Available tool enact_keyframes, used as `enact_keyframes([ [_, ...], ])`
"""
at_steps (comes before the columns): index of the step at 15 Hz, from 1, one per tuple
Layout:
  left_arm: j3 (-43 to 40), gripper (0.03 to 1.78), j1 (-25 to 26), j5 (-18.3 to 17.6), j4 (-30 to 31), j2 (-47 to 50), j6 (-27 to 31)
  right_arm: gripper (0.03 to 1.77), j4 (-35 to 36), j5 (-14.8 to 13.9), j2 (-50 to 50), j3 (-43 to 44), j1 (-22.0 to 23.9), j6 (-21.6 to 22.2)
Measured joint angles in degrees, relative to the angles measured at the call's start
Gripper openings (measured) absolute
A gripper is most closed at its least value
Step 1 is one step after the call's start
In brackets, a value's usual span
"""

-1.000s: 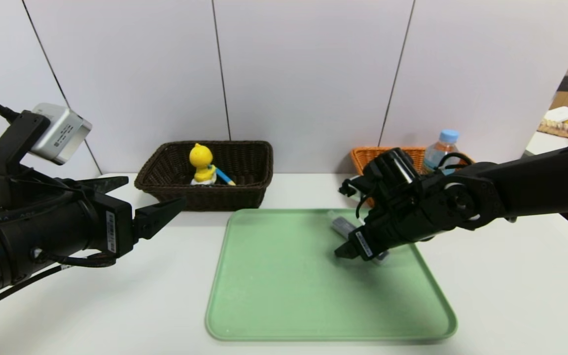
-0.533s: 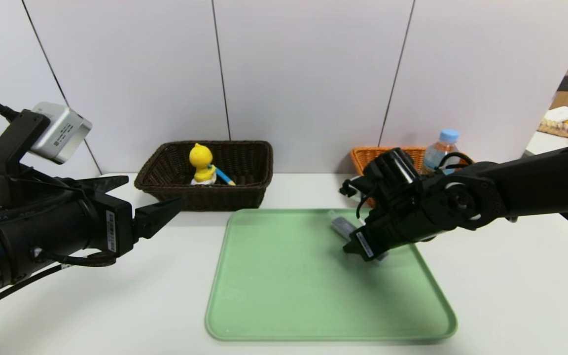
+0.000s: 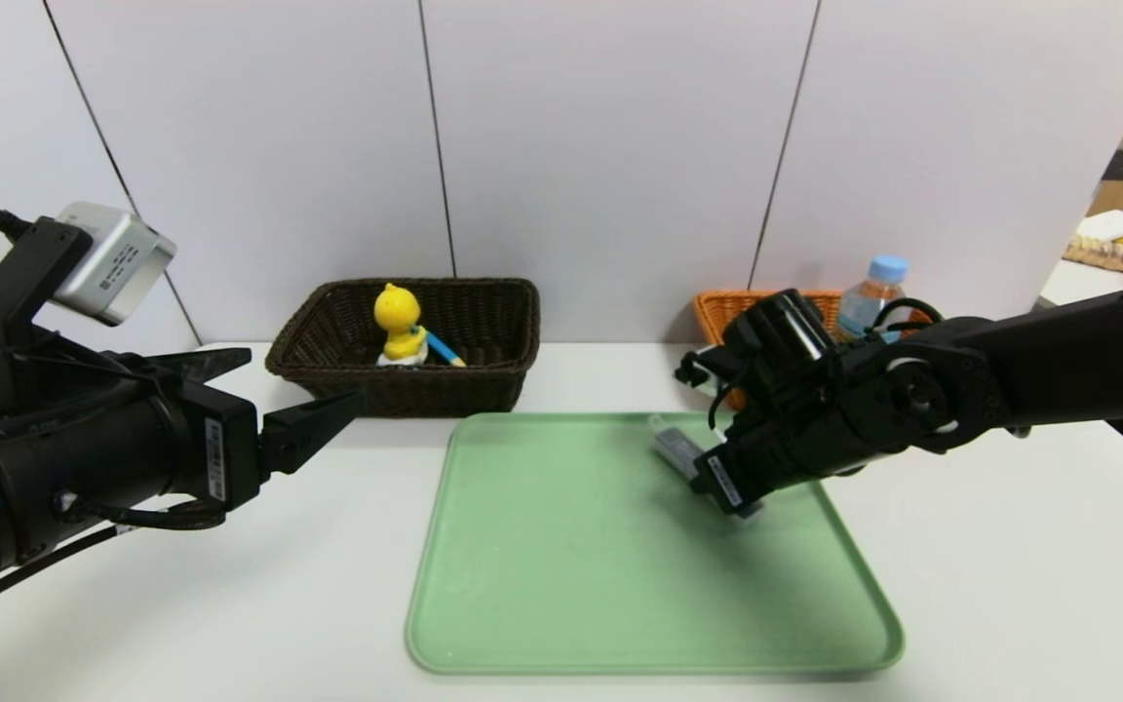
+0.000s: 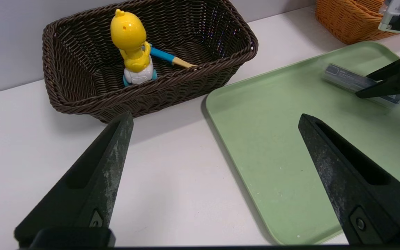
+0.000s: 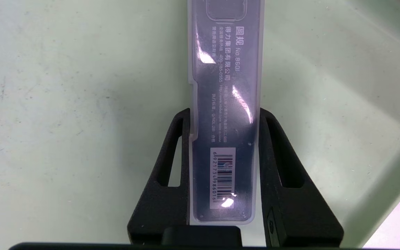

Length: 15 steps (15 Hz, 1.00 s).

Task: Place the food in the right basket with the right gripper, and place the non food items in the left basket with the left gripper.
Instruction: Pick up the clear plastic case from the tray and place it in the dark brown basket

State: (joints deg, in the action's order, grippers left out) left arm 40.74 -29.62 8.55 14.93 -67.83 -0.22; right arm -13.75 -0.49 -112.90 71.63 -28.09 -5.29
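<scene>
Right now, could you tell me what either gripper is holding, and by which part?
The right gripper clamps the clear plastic case by its long sides at the barcode end; the left gripper holds nothing.

We see a long, translucent plastic case point(image 5: 226, 114) with printed text and a barcode label lying flat on the green tray point(image 3: 571, 585), near the tray's far right corner, with the right gripper point(image 5: 224, 139) closed on its sides. The brown wicker basket point(image 3: 493, 385) sits on the table beyond the tray's far left corner and holds a yellow duck toy point(image 3: 398, 327) standing upright. The orange basket point(image 3: 717, 310) stands beyond the tray's far right corner, a bottle point(image 3: 871, 292) upright inside it.
</scene>
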Motion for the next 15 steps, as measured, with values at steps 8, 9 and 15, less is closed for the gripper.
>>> enact_keyframes([
  [8,-0.1,1.69,-0.4,0.1,0.0,-0.1,0.0,0.54,5.7,-4.7,6.8,6.6,-8.8,0.4],
  [9,-0.1,1.69,-0.5,0.1,0.0,-0.1,-0.1,0.54,7.3,-5.1,6.8,9.5,-9.7,0.5],
  [15,-0.3,1.69,-0.6,0.4,-0.2,-0.1,0.0,0.54,22.3,-5.9,-2.3,27.5,-12.2,2.0],
])
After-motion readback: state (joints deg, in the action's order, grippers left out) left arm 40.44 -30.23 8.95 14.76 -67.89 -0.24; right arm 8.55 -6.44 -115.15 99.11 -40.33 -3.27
